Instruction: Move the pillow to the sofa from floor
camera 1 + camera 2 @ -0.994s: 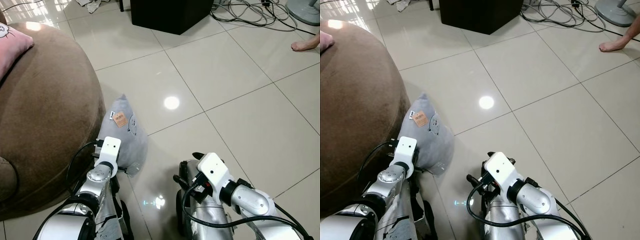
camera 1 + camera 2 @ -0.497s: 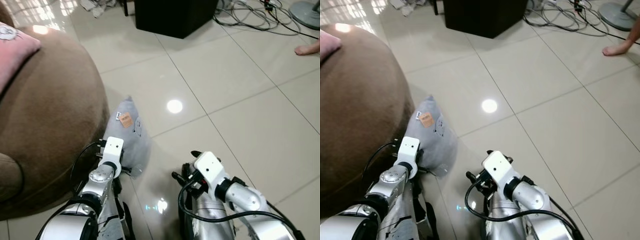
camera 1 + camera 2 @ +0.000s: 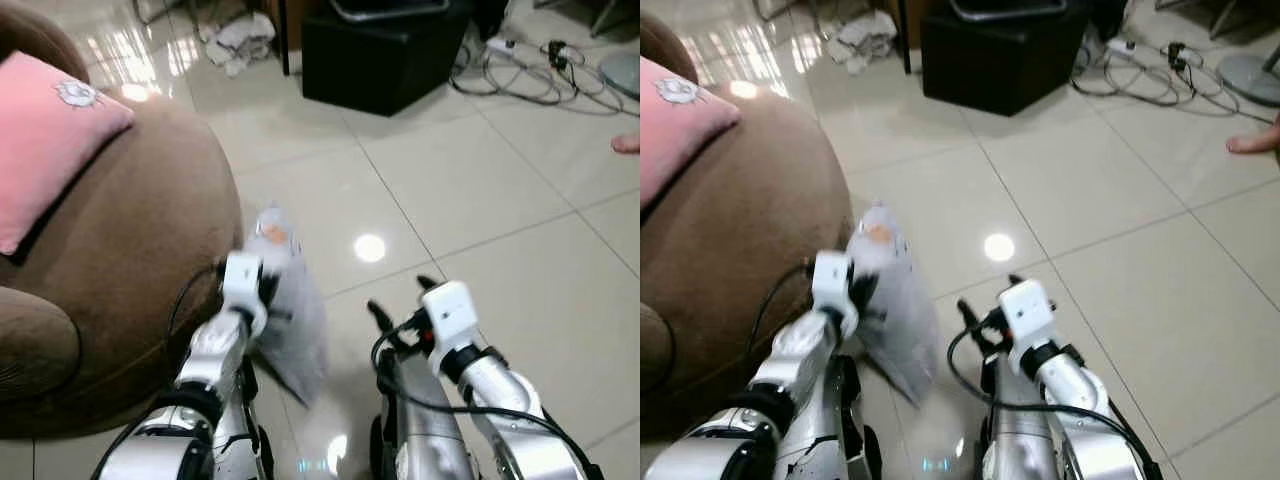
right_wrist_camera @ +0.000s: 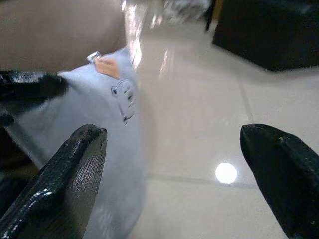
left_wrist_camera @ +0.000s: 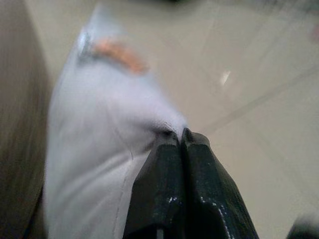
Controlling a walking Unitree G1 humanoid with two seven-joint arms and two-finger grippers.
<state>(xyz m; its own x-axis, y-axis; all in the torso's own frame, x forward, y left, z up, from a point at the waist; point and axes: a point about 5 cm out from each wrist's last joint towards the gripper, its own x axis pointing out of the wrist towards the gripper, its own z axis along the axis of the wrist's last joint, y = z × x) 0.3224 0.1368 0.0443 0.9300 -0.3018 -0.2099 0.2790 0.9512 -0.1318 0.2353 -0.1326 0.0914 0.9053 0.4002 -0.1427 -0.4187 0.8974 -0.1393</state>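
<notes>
The left gripper [image 5: 180, 137] is pinched tight on a bit of the grey pillow [image 3: 290, 320]. The two black fingers are pressed together with the cloth caught at the tips. The pillow hangs down from that pinch, right beside the big brown sofa [image 3: 120, 260], and I cannot tell if its bottom corner is touching the shiny floor [image 3: 480, 190]. The right gripper [image 4: 174, 164] is near the pillow with its fingers wide apart, holding nothing. A pink cushion [image 3: 50, 170] sits on the sofa. I think the grip is small, just a little fold of cloth, so the pillow could slip out and drop if the arm swings fast. It might also bump the sofa's round side and get stuck.
</notes>
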